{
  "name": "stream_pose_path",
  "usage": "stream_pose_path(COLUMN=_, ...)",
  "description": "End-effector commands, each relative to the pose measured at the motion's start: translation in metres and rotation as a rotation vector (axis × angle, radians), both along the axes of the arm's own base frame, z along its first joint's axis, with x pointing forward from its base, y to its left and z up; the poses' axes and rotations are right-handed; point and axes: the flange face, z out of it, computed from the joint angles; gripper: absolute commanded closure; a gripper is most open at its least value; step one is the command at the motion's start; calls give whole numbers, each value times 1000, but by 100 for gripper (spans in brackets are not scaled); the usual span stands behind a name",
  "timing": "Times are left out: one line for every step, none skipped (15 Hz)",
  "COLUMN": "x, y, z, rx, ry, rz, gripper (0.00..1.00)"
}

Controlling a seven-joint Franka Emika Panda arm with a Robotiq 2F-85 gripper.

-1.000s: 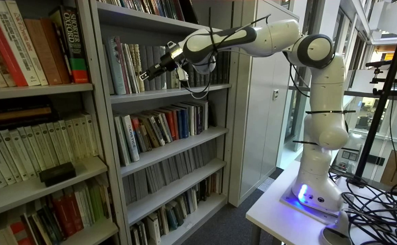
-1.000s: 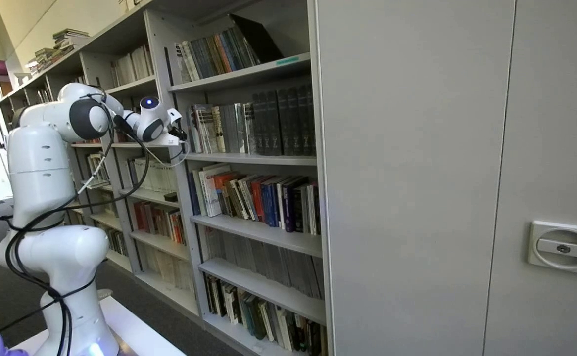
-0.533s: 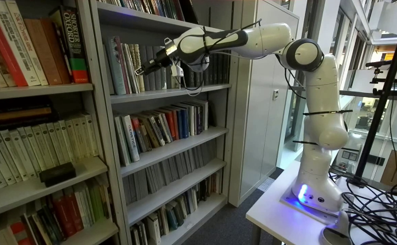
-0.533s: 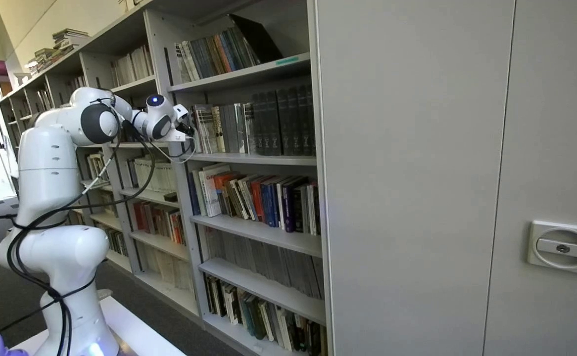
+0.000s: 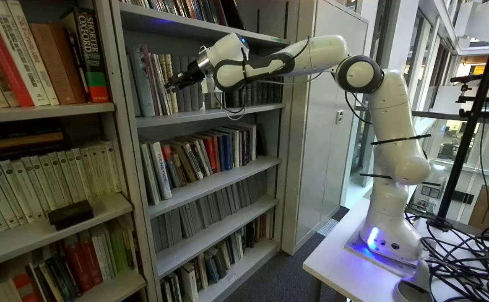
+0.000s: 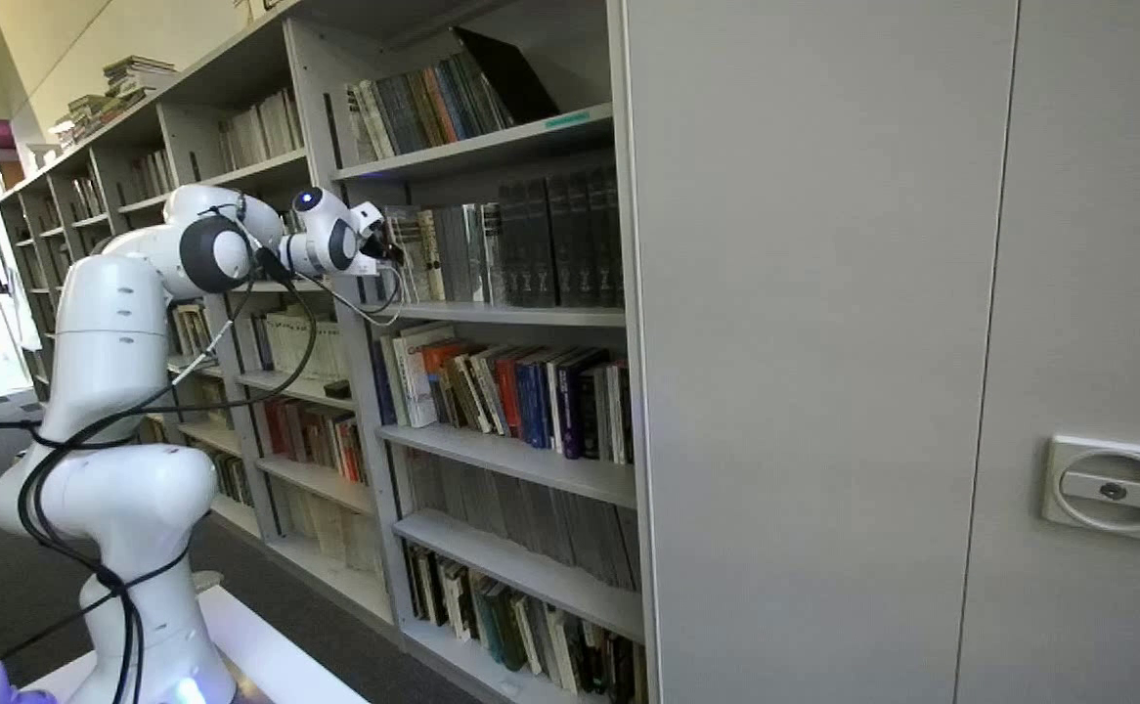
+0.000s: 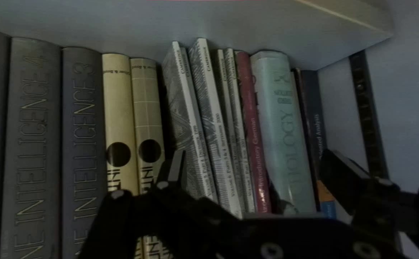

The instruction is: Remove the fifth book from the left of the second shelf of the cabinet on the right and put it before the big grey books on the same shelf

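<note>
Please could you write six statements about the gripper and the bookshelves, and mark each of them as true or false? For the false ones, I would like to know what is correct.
1. The gripper is open. True.
2. The tall dark-grey volumes lie flat. False: the tall dark-grey volumes stand upright.
3. The maroon "Introductory German" book stands next to the pale blue book. True.
4. The GENETICS book shares a shelf with the tall dark-grey volumes. False: the GENETICS book stands one level below them.
5. The gripper holds a book. False: nothing is in its grasp.
6. A black object lies before the cream volumes. True.
</note>
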Motion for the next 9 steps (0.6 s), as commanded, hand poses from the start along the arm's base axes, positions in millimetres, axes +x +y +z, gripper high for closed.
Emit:
stream_pose_path(x=13, y=7, z=10, rx=16, ry=-60, rz=-98, gripper=0)
stream_pose_path(x=15, y=10, z=10, rx=17, ry=-66, rz=-121, gripper=0)
stream_pose_path(x=17, y=12, z=10, rx=18, ry=-73, rz=-139, gripper=0)
stream_pose_path(x=18, y=14, z=11, rx=23, ry=-77, rz=-154, gripper=0)
stream_pose_path(x=19, y=17, z=11, rx=24, ry=-83, rz=-170, gripper=0)
stream_pose_path(x=20, y=19, z=12, rx=27, ry=-87, rz=-180, gripper=0)
stream_pose_path(x=21, y=21, z=12, rx=29, ry=-94, rz=-191, gripper=0)
stream_pose_path(x=22, y=21, z=13, rx=29, ry=-101, rz=-202, gripper=0)
stream_pose_path(x=24, y=21, z=14, rx=29, ry=-108, rz=-211, gripper=0)
